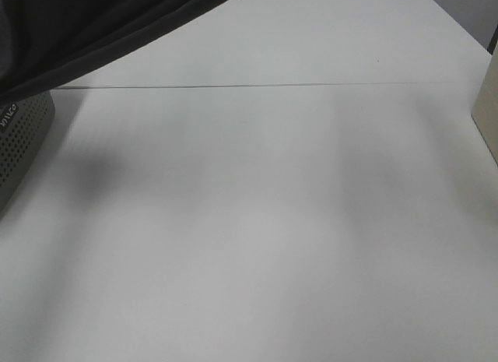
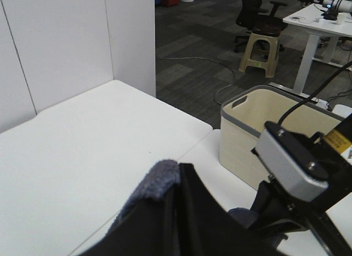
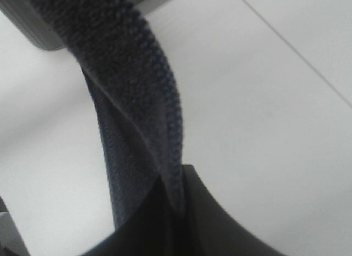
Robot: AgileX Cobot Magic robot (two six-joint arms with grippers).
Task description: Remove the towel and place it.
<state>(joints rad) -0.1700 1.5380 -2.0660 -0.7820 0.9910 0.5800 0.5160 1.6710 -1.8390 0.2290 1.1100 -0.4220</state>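
The dark charcoal towel [image 1: 85,27] hangs lifted across the top left of the exterior high view, above the table. Neither gripper shows in that view. In the left wrist view my left gripper [image 2: 177,176] is shut on a fold of the towel [image 2: 159,181] that sticks out between its dark fingers. In the right wrist view my right gripper [image 3: 179,181] is shut on a stretched strip of the towel [image 3: 132,85] that runs up from its fingers. The right arm with its grey camera block [image 2: 289,162] is close beside my left gripper.
A grey perforated basket [image 1: 19,140] stands at the table's left edge, under the towel; it also shows in the right wrist view [image 3: 38,30]. A beige basket [image 2: 258,124] stands at the right edge [image 1: 488,105]. A seam line [image 1: 272,86] crosses the white table.
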